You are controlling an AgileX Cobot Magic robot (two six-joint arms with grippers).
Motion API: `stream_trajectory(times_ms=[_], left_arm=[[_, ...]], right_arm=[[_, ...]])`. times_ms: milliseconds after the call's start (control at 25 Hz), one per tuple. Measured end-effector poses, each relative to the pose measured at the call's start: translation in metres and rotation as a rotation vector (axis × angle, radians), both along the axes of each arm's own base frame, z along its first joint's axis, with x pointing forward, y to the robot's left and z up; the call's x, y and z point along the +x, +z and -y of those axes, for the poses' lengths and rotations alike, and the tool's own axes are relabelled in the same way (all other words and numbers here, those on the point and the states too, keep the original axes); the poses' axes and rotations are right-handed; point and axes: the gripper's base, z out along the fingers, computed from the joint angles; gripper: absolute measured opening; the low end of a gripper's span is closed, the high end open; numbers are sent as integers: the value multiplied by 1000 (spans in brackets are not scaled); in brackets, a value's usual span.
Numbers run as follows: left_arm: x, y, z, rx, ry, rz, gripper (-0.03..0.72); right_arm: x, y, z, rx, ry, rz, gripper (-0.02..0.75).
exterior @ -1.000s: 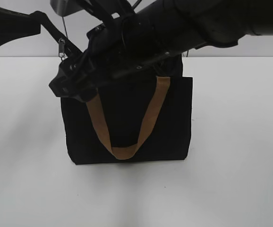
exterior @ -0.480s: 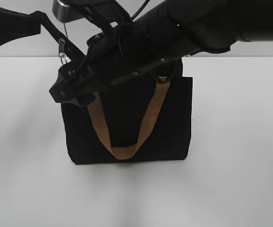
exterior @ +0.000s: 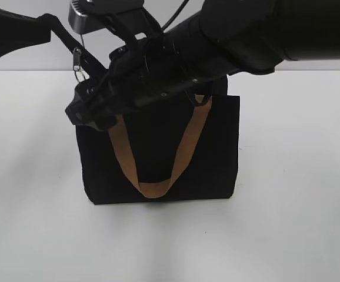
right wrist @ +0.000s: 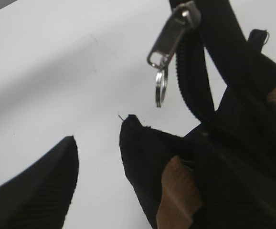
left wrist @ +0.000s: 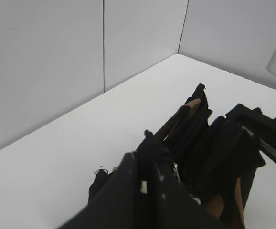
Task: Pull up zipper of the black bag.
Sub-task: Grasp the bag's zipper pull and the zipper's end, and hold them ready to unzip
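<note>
Exterior view: frontal, slanting slightly down on the black bag (exterior: 158, 153) standing on the white worktop (exterior: 293, 176). Left wrist view: close, looking along the bag's top toward a wall corner. Right wrist view: very close on the zipper (right wrist: 172, 33); all share the bag's top.

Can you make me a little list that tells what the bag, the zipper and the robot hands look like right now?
bag: black bag, upright on white table
handle: tan strap hanging down the front
zipper: silver zipper at the end of the zip line, small ring dangling
left gripper: hard to make out
right gripper: open, near the bag's corner, not on the zipper
</note>
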Motion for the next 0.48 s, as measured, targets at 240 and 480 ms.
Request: stream_trajectory(times_ms=[240,480], left_arm=[[0,0,0,0,-1,0,21],[0,0,0,0,-1,0,21]], right_arm=[[5,15,-5,53,-14,16,579],[9,10,-9,52,-18,6,579]])
